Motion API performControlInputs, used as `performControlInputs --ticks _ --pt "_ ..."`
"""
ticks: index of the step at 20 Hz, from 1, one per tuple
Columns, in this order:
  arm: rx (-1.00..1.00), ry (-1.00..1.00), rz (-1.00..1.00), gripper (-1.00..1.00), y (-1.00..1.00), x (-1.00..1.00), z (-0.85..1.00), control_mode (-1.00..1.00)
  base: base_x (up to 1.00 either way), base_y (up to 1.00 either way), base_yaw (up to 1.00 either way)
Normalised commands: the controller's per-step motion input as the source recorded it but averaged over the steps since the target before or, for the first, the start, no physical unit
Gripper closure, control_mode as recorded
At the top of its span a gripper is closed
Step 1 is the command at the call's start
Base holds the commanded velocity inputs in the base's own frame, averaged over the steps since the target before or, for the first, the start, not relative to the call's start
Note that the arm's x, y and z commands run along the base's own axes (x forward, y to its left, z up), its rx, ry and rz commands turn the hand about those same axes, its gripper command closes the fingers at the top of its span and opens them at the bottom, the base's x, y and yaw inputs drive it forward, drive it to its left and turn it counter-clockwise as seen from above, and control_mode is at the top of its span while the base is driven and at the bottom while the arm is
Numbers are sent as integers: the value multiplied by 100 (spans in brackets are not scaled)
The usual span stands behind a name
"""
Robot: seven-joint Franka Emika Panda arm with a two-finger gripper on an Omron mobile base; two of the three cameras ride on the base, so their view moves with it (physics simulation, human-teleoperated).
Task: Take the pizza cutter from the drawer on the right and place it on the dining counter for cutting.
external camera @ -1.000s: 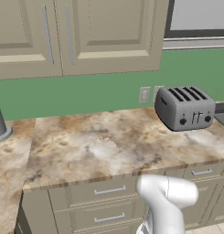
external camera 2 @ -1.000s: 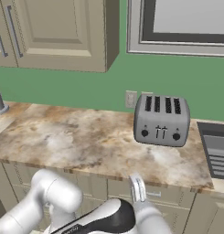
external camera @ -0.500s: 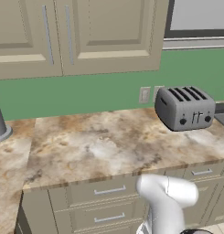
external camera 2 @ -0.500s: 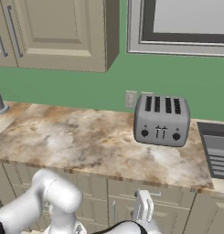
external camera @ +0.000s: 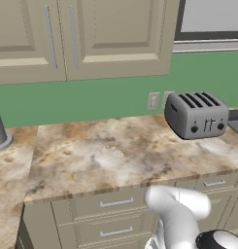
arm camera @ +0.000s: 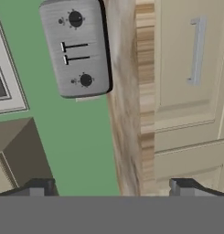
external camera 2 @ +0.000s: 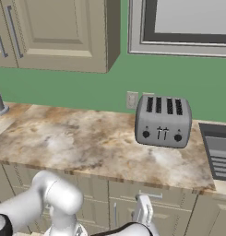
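The task is at its start: the drawer (arm camera: pixel 195 55) is closed, its silver bar handle (arm camera: pixel 196 50) untouched, at about one o'clock in the hand view. The pizza cutter is presumably inside that drawer. The end effector (arm camera: pixel 111 188) has its fingers wide apart and holds nothing, low before the cabinet fronts. A toaster (external camera 2: pixel 163 120) stands on the marbled countertop (external camera: pixel 115 155) above. Opening, grasping and carrying to the dining counter all remain.

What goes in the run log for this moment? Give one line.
phase: approach | end effector: open, empty, facing drawer | drawer: shut | toaster: on worktop above
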Motion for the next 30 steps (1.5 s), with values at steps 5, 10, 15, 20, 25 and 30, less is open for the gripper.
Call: performControlInputs --ticks 5,10,15,20,25,30 --pt "0 -1 0 -100 0 34 -36 -100 0 0 0" --pt "0 0 0 -100 -9 31 -36 -100 0 0 0" --pt "0 0 0 -100 -24 31 -33 -100 0 0 0" --pt "1 -1 0 -100 -30 32 -32 -100 0 0 0" --pt "2 -4 0 -100 -26 25 -34 -100 0 0 0" --pt "3 -7 0 -100 -26 18 -33 -100 0 0 0"
